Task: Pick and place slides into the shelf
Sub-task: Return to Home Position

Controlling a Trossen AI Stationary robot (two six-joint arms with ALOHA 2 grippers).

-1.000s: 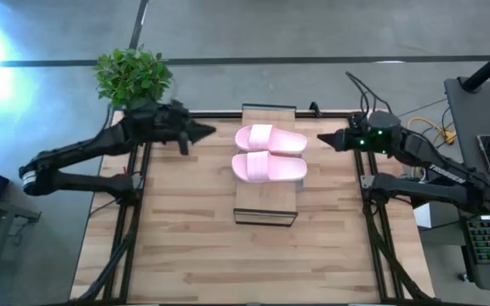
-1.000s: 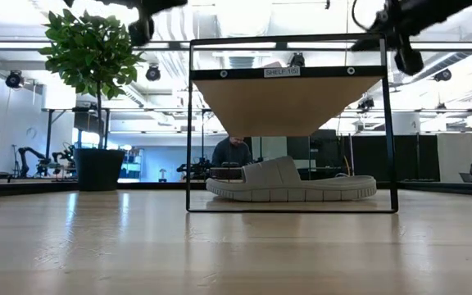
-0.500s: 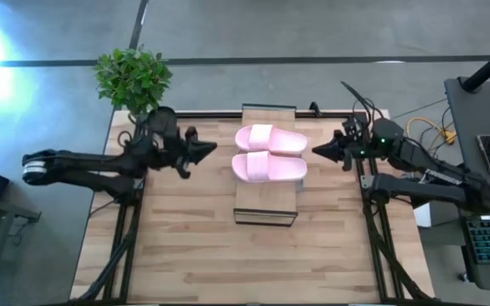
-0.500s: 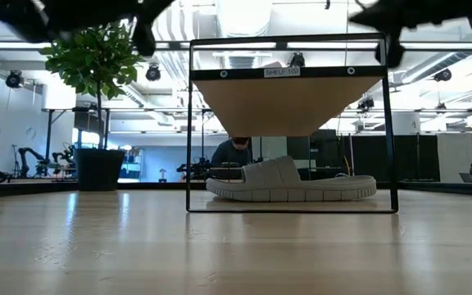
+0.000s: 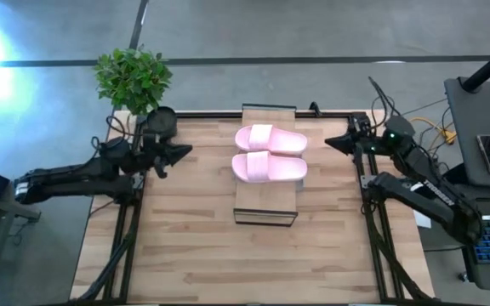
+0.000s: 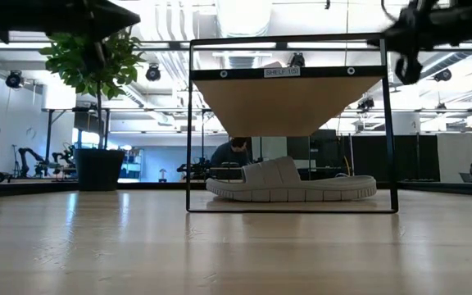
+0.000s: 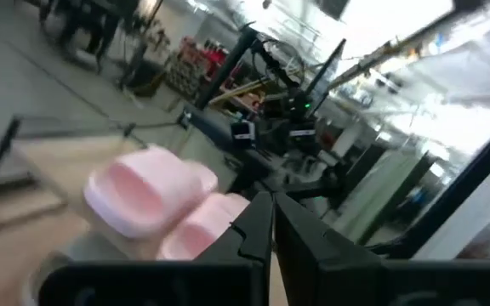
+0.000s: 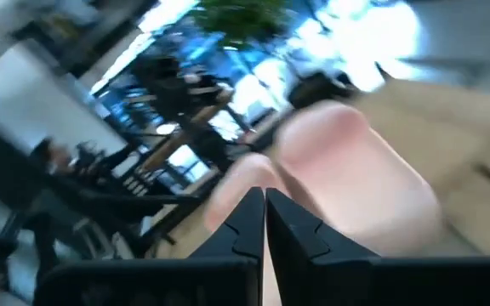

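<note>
The two pink slides (image 5: pixel 270 167) lay close side by side on the top of the shelf (image 5: pixel 265 202). In the low view, a grey slide (image 6: pixel 292 185) lay on the surface (image 5: pixel 194 246) under the shelf top, inside its dark frame. The left claw (image 5: pixel 187 151) hung above the surface on the left of the shelf, apart from it, its fingers pressed together and holding nothing. The right claw (image 5: pixel 330 142) hung on the shelf's right side, also closed and empty.
</note>
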